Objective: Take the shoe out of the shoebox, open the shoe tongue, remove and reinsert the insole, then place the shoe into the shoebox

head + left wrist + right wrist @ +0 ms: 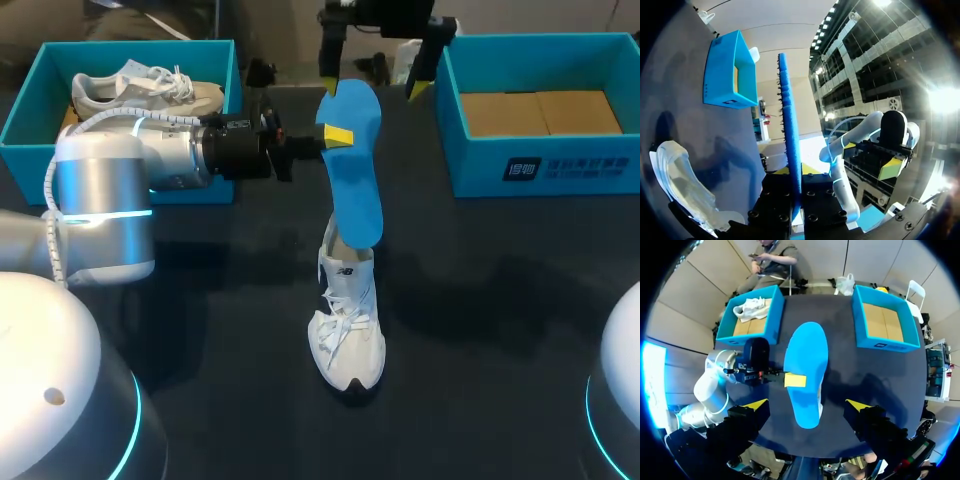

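table [500, 300]: 1, dark top, carries everything.
arms: 2. left arm [110, 180] comes in from the left and lies level over the table, in front of the left box. right arm is at the far edge, mid-table, pointing down.
shoeboxes: 2, both blue, open-topped, at the far corners. left shoebox [20, 120] has a shoe in it; right shoebox [560, 165] shows its brown card floor.
shoes: 2, both white w/ laces. boxed shoe [150, 90] lies on its side in the left shoebox. table shoe [348, 330] stands upright mid-table, toe toward the robot, well apart from both boxes.
insole [355, 170]: 1, blue, off the table, held about level. far end is up high near the right tool, near end up high too, well above the table shoe.
left tool [335, 135]: narrow, clamped on the insole's edge near its middle, a yellow tip flat on the blue face. left wrist view shows the insole edge-on betw. the two fingers, w/ the table shoe down beside it.
right tool [806, 405]: wide open, holds nothing, touches nothing. it hangs above the insole, yellow tips standing off to either side of it.
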You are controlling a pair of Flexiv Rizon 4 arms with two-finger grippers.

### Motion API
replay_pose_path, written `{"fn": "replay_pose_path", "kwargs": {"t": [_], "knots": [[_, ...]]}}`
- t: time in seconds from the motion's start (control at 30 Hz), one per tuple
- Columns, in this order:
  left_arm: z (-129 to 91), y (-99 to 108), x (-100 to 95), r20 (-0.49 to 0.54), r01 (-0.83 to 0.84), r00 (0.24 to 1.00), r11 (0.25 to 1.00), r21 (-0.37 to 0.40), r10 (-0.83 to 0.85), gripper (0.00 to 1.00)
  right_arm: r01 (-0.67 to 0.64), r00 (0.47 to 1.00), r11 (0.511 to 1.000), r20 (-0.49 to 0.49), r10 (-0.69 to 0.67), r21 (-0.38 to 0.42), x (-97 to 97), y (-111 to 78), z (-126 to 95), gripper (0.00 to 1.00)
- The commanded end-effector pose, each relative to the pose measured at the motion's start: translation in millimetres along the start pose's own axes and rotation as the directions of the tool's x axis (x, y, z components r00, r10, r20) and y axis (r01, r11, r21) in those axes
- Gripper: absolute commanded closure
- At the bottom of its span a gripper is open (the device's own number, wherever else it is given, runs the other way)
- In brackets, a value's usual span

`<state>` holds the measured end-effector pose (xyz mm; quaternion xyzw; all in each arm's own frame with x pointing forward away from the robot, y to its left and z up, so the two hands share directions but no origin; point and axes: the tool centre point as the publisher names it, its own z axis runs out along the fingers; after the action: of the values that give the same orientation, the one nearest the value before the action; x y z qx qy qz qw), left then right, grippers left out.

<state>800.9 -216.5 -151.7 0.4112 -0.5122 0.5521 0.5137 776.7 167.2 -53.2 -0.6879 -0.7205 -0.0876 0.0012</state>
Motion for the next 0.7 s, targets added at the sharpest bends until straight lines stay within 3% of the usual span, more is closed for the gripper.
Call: {"fn": "replay_pose_path", "kwargs": {"t": [0.03,0.2,0.47,0.7], "knots": [[1,0,-0.5,-0.001,-0.001,1.0,1.0,0.002,0.001,1.0,-0.001,1.0,1.0,0.001,0.001,0.002,0.9,0.9,0,0.0],[1,0,-0.5,-0.001,-0.001,1.0,1.0,0.002,0.001,1.0,-0.001,1.0,1.0,0.001,0.001,0.002,0.9,0.9,0,0.0],[1,0,-0.5,-0.001,-0.001,1.0,1.0,0.002,0.001,1.0,-0.017,0.99,0.998,-0.139,0.01,-0.052,-15.8,-4.8,-2,0.0],[1,0,-0.5,-0.001,-0.001,1.0,1.0,0.002,0.001,1.0,-0.017,0.969,0.999,-0.245,0.004,-0.048,-30.6,-5.1,3,0.0]]}}
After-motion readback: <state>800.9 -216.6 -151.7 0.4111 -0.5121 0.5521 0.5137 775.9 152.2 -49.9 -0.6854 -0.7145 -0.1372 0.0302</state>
